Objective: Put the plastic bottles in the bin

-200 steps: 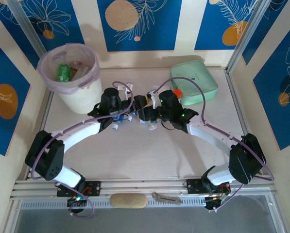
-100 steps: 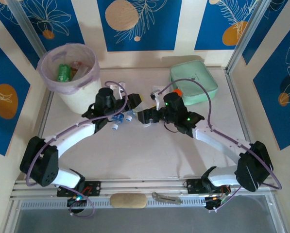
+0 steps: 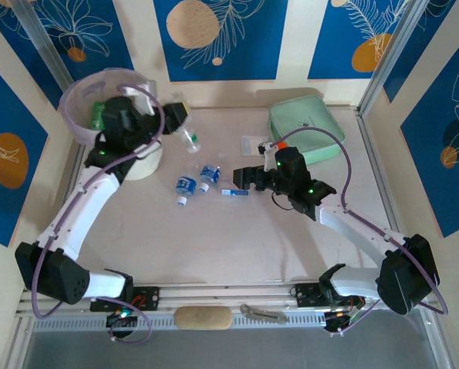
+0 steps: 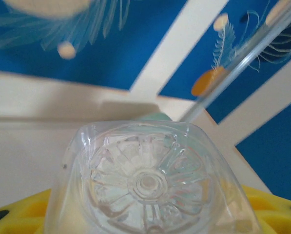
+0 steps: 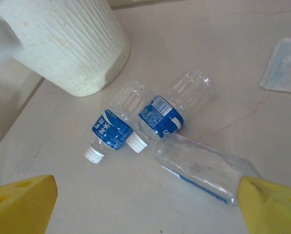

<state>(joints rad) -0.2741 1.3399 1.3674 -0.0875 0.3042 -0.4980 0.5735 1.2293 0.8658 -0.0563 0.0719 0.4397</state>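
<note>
My left claw point(image 4: 145, 219) is about half open around a clear bottle point(image 3: 184, 135), held in the air just right of the bin point(image 5: 62, 44) at far left. My right claw point(image 5: 146, 197) stands wide over three more lying mid-surface: a labelled bottle point(image 5: 110, 127) touching a second labelled bottle point(image 5: 165, 113), and a flat bottle point(image 5: 203, 171) just right of them. They look empty, light, thin-walled and slick, so a hard pinch may buckle or squirt them; I'd grip across the label band, and take the flat one across its narrow sides.
</note>
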